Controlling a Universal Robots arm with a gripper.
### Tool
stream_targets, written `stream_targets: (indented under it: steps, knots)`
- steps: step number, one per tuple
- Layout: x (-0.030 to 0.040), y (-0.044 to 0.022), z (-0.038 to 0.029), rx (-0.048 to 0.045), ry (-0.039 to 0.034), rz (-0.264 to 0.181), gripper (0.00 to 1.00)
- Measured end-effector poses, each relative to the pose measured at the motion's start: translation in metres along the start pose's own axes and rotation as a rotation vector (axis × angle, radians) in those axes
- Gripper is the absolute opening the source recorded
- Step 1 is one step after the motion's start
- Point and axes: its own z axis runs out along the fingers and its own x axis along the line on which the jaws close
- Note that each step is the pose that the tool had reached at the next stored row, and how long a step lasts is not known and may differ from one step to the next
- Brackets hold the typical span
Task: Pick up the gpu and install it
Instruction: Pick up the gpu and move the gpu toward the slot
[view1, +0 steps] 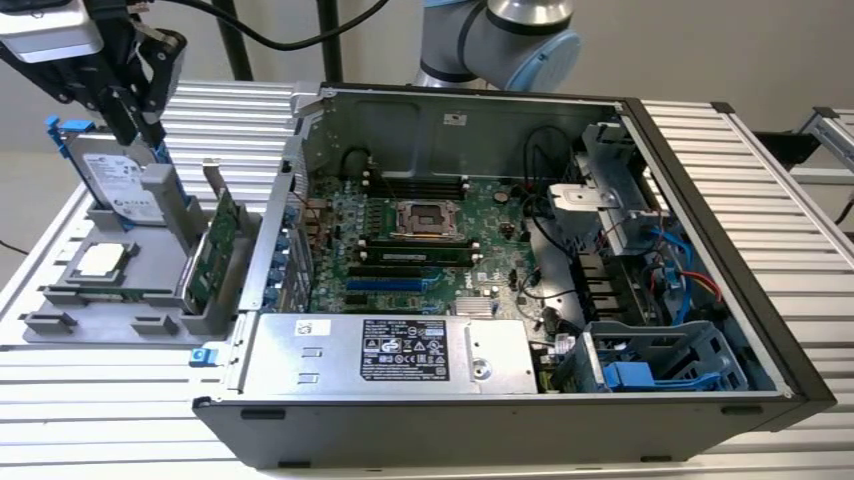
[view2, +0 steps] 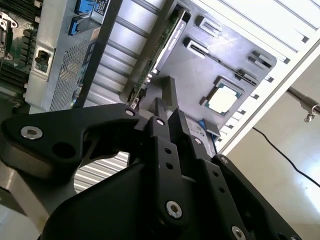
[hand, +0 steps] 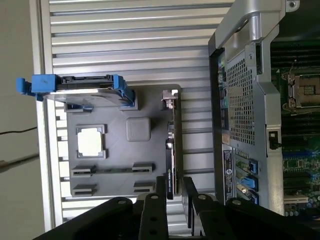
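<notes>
We are finding the gpu (view1: 218, 255) standing on its long edge in a slot of the grey holder tray (view1: 80, 300). The tray is sitting on the table (view1: 814, 300) just beside the open computer case (view1: 467, 430), at the exterior view's left. That upright pose, we are judging, is offering the upper edge to a grasp from above (a card lying flat would give the fingers little to pinch).

The claw (view1: 140, 120) is hovering above the tray, holding nothing and touching nothing that we can make out. In the first wrist view its fingers (hand: 160, 192) are standing apart, with the gpu's thin edge (hand: 171, 150) lined up in the gap between them.

The case is lying on its side with the motherboard (view1: 414, 250) facing up, which we are taking as the reason a card can go in straight downward.

We are counting:
- one gpu
- one hard drive with blue rails (view1: 114, 185), standing in the same tray
- one processor chip (view1: 100, 262), lying flat in its recess
- one case
- one claw with two fingers
</notes>
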Motion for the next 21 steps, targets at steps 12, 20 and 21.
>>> stream_targets:
  steps: [12, 20, 21]
  knots:
    - [-0.0002, 0.0000, 0.0014, -0.0002, -0.0002, 0.000, 1.00]
    - [-0.0008, -0.0001, 0.0039, -0.0001, -0.0008, 0.000, 1.00]
    - [-0.0008, -0.0001, 0.0042, -0.0001, -0.0009, 0.000, 1.00]
